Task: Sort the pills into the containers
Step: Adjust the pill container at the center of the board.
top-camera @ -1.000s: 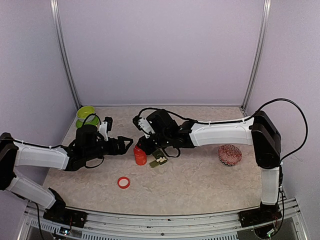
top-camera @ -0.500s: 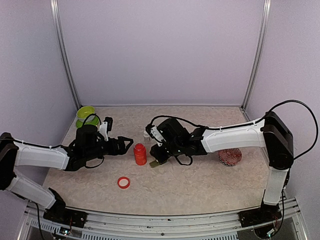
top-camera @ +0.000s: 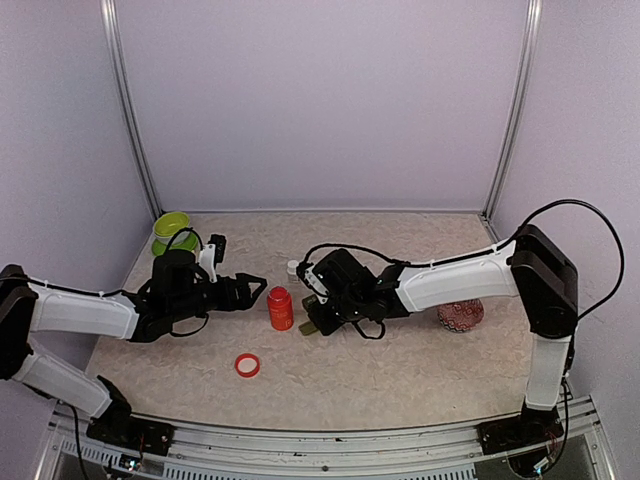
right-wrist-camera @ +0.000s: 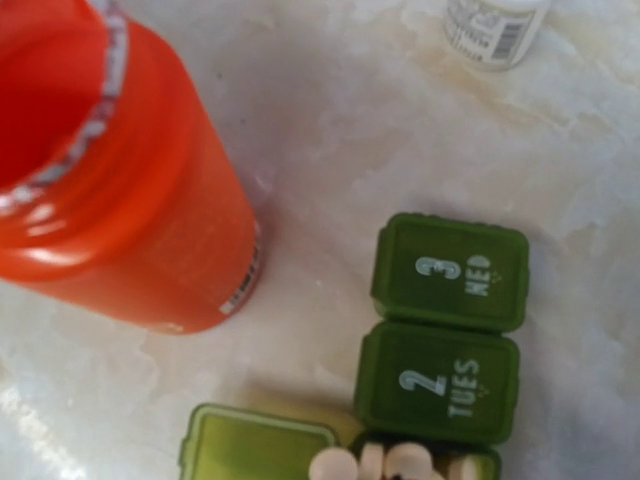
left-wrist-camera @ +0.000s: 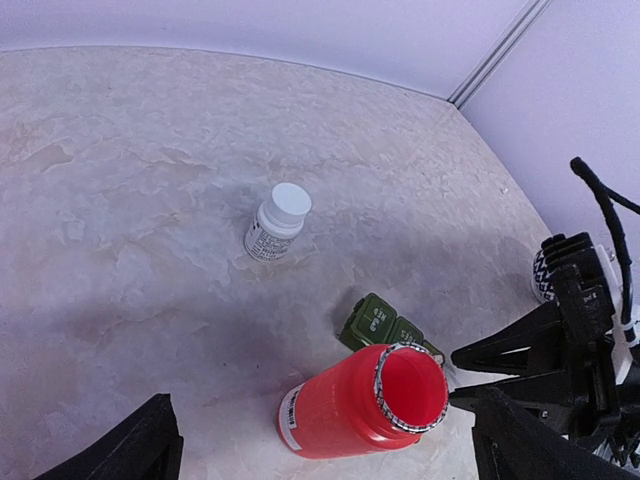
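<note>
From above, the left fingers [top-camera: 248, 285] stand spread wide and hold nothing, pointing at the open red bottle [top-camera: 280, 308] just beside them; the right fingers [top-camera: 322, 313] hang low on the bottle's other side, over the dark green containers [top-camera: 309, 327], and whether they are parted I cannot tell; a red cap [top-camera: 247, 365] lies nearer the arm bases, a lime-green bowl [top-camera: 171, 228] sits at the far left of the surface [top-camera: 400, 370], a small white bottle [top-camera: 293, 268] stands behind the red one, and a patterned round object [top-camera: 460, 312] lies by the right arm. In the left wrist view, the red bottle's open mouth shows between the spread fingers, with the containers just behind it and the white bottle farther off. In the right wrist view, the containers lie close beside the red bottle without touching it; two lids are shut, marked 3 WED and 2 TUES; the third box is open at the frame's bottom edge, with white pills [right-wrist-camera: 385, 462] inside.
</note>
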`<move>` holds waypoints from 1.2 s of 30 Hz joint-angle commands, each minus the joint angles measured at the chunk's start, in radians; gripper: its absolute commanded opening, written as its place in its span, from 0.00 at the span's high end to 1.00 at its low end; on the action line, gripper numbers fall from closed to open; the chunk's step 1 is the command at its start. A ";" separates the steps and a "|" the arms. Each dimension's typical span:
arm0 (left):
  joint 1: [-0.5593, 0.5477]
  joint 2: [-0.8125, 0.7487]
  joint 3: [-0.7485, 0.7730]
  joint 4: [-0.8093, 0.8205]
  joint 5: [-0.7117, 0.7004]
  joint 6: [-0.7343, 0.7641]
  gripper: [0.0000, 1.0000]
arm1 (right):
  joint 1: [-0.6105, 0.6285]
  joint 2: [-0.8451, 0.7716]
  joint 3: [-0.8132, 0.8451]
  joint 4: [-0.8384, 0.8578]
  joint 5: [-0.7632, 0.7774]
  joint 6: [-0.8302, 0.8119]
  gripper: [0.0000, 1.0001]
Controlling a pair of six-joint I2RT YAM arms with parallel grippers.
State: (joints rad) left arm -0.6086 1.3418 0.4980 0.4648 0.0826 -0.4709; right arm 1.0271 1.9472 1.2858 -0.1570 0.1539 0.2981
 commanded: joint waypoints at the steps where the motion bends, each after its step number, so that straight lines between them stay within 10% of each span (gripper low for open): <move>1: 0.004 0.002 -0.009 0.032 0.009 -0.004 0.01 | -0.001 0.044 0.048 -0.018 0.028 0.011 0.70; 36: 0.004 0.003 -0.009 0.034 0.012 -0.005 0.01 | -0.009 0.117 0.068 -0.017 0.021 0.022 0.77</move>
State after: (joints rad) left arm -0.6086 1.3418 0.4980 0.4648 0.0830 -0.4709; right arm 1.0248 2.0441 1.3323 -0.1688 0.1635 0.3088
